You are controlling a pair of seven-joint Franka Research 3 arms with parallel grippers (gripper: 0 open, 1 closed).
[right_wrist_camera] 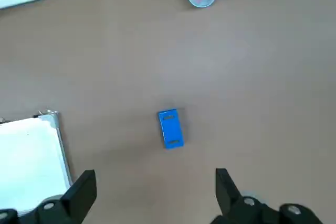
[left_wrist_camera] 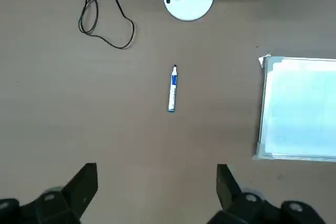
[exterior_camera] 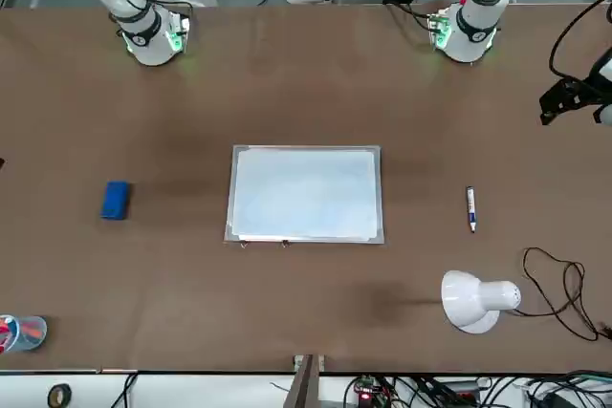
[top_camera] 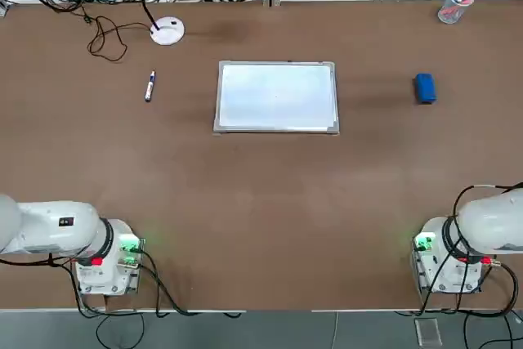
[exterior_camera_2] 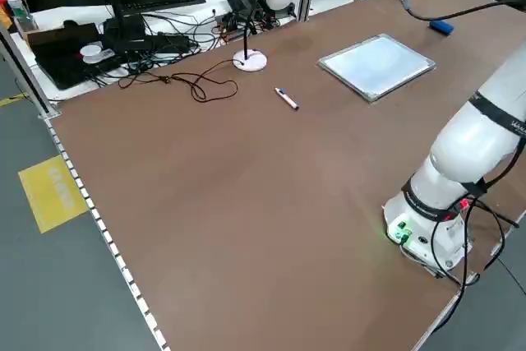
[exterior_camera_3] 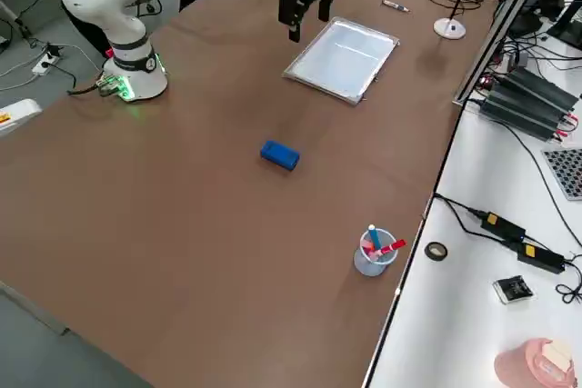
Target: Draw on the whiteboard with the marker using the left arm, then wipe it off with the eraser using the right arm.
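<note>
White arms cut off at the overhead edges; left hand [left_wrist_camera: 156, 195] and right hand [right_wrist_camera: 155, 198] both spread, empty

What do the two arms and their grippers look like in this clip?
Both arms are white with black joint rings. The left arm has green base lights and a red mark; the right arm has green base lights and black cables. The left gripper and right gripper are black, with two fingers each.

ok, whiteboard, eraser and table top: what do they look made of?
Flat white rectangular whiteboard: glossy coated panel showing a soft sheen, in a thin silver frame, probably aluminium or metal-look plastic. Small blue block eraser: likely plastic, with smooth rounded edges. Brown table top: matte, glare-free, perhaps laminate or a mat.
</note>
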